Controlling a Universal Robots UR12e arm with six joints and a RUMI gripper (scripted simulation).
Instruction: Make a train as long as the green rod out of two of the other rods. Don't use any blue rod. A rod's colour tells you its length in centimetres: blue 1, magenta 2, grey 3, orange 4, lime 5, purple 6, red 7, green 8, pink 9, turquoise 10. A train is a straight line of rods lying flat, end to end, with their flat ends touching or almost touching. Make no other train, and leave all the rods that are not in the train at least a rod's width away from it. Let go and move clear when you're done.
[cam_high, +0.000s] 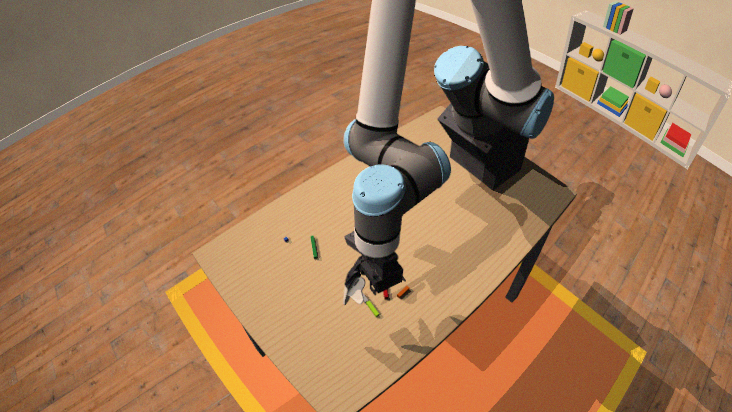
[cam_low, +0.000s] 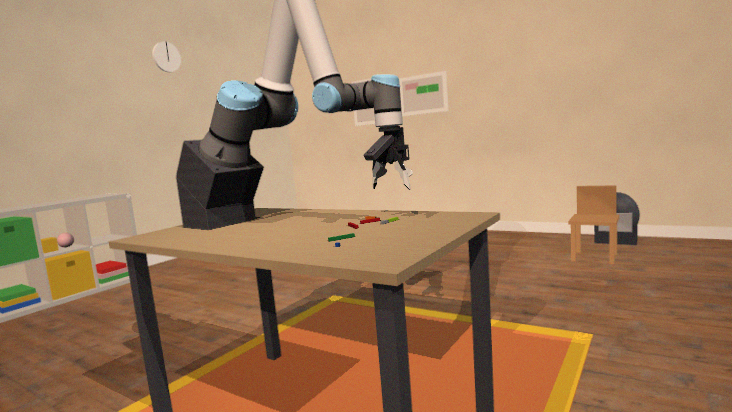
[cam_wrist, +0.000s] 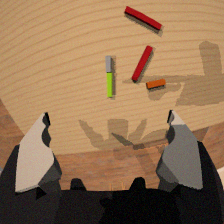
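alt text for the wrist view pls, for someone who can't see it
Seen from the wrist, the open gripper hangs empty above a wooden table, where a grey rod and a lime rod lie end to end. Two red rods and an orange rod lie nearby.

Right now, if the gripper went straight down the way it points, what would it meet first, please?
Probably bare table. The open gripper hangs well above it, and in the wrist view the lime rod and grey rod lie ahead of the fingers, though depth is unclear.
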